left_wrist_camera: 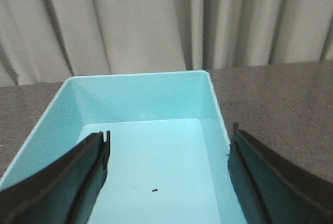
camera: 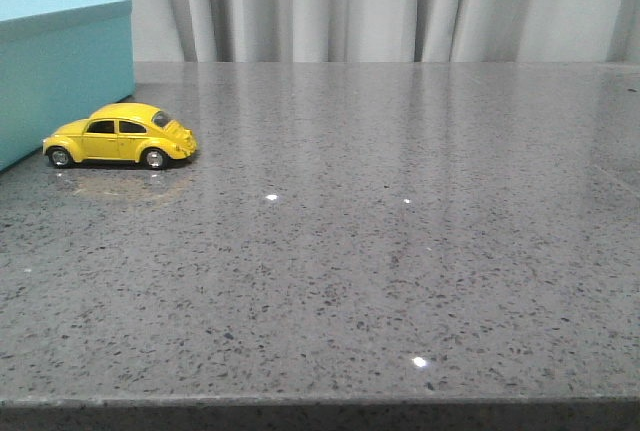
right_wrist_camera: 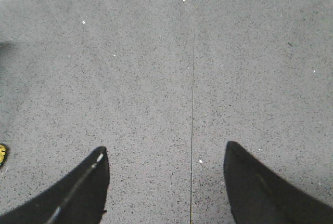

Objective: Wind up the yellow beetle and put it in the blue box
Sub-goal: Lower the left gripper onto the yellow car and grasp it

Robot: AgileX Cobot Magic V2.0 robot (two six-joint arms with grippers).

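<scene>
The yellow beetle (camera: 120, 136) stands on its wheels on the grey table at the left, just in front of the blue box (camera: 60, 71). Neither arm shows in the front view. In the left wrist view my left gripper (left_wrist_camera: 167, 140) hangs open above the inside of the blue box (left_wrist_camera: 140, 99), which holds nothing but a small dark speck. My right gripper (right_wrist_camera: 165, 154) is open over bare tabletop, with nothing between its fingers. A sliver of the yellow beetle (right_wrist_camera: 2, 154) shows at the edge of the right wrist view.
Grey speckled stone tabletop (camera: 380, 251) stretches to the right and front. A thin seam (right_wrist_camera: 193, 104) runs through it. Pale curtains (camera: 350, 1) hang behind the table's far edge.
</scene>
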